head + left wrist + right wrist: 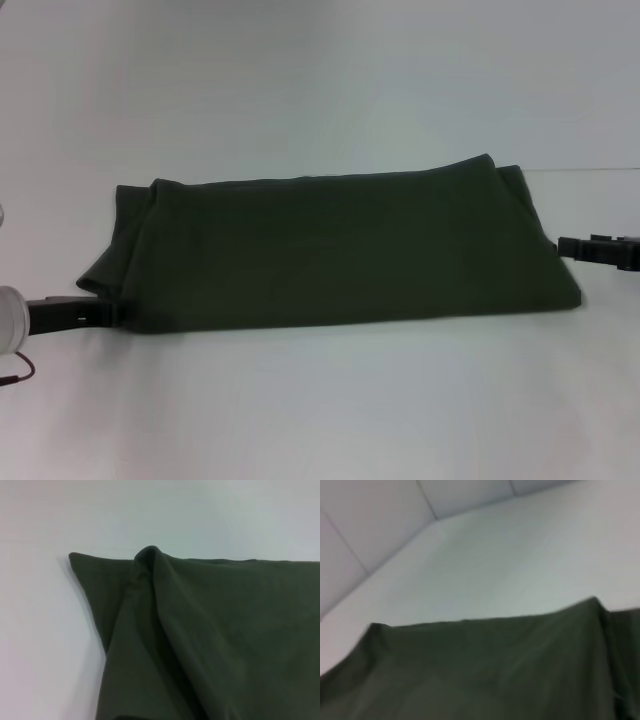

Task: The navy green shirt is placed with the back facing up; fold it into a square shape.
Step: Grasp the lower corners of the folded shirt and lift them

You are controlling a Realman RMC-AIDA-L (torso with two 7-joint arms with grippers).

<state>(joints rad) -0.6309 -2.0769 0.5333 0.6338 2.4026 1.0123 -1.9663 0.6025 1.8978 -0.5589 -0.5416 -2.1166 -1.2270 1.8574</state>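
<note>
Navy green shirt [330, 250] lies mid-table [320, 410] as a wide folded band, long axis running left-right, plain fabric up. Left end is bunched into a raised ridge. Left gripper [112, 312] sits low at the shirt's near-left corner, touching the fabric edge. Right gripper [566, 247] is at the shirt's right edge, about mid-height. Finger state on both: cannot tell.

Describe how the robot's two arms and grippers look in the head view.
The left gripper is a flat black bar with small pale marks, mounted on a white cylindrical wrist trailing a thin red cable. The right gripper is a blocky black piece. Both sit at the ends of the navy green shirt.
</note>
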